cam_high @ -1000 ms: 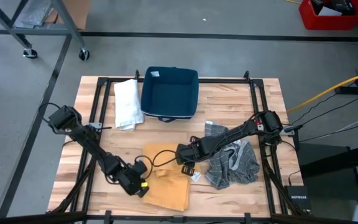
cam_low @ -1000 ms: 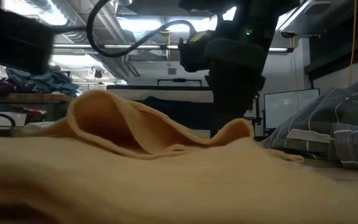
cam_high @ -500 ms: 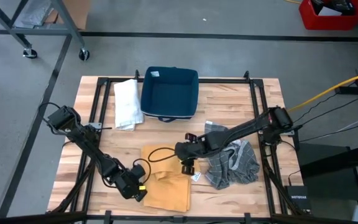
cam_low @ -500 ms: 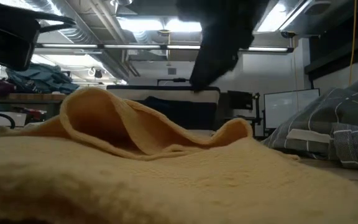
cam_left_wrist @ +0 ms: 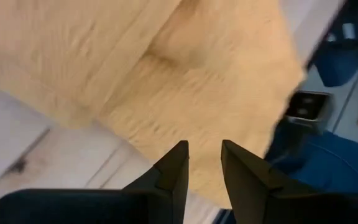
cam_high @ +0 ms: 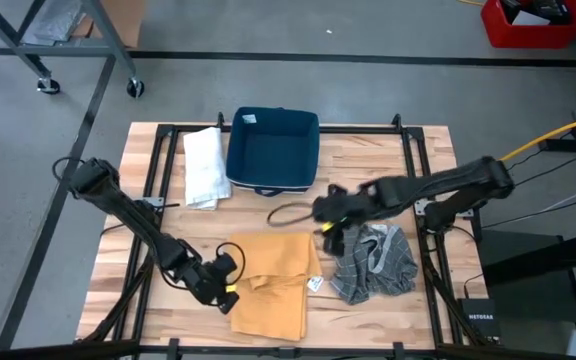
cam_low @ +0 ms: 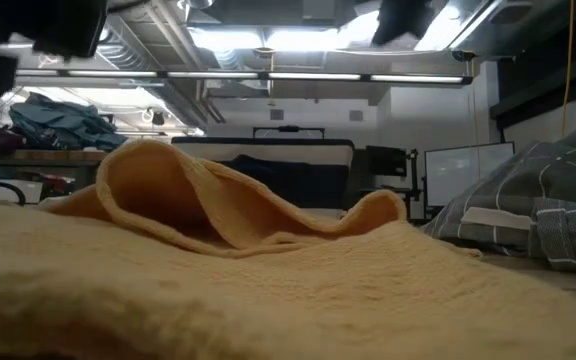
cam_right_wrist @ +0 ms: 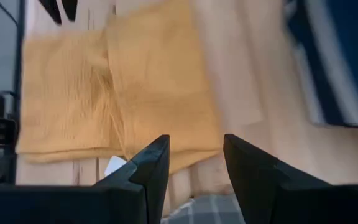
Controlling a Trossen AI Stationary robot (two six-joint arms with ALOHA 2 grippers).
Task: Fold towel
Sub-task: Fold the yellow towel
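Two grippers are seen clear of the cloth. The yellow towel [cam_high: 273,280] is spread, partly folded, at the near middle of the table [cam_high: 368,160], with a raised ridge in the low view. The left gripper [cam_high: 230,297] is held at the towel's near-left edge, fingers a narrow gap apart. The right gripper [cam_high: 326,222] is poised just off the towel's far-right corner, fingers parted, empty. A grey checked cloth [cam_high: 376,260] is piled to the right; a white towel [cam_high: 205,165] and blue bin [cam_high: 273,150] are set farther back.
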